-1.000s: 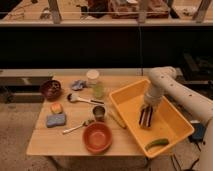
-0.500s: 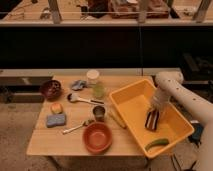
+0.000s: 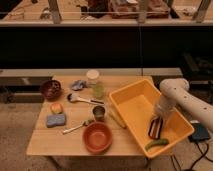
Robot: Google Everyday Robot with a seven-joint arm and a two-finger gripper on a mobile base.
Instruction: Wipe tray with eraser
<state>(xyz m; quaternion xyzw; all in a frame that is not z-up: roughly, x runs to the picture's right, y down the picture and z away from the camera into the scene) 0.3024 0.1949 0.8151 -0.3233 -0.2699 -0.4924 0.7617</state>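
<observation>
**Gripper down on the eraser inside the tray**

The yellow tray [image 3: 136, 106] sits at the table's [image 3: 50, 143] 3 o'clock end, partly overhanging the edge. The eraser [image 3: 155, 129] lies on the tray floor, toward 4 o'clock from the tray's centre. The white arm [image 3: 186, 98] reaches in from 3 o'clock and bends down. The gripper [image 3: 159, 119] points downward and meets the eraser's far end. I cannot tell whether it grips the eraser or only rests against it.

A green piece [image 3: 156, 144] lies at the eraser's 6 o'clock, by the tray's near wall. An orange bowl [image 3: 97, 137] stands on the table at the tray's 8 o'clock. A blue-grey sponge [image 3: 56, 120] lies well apart at 9 o'clock.
</observation>
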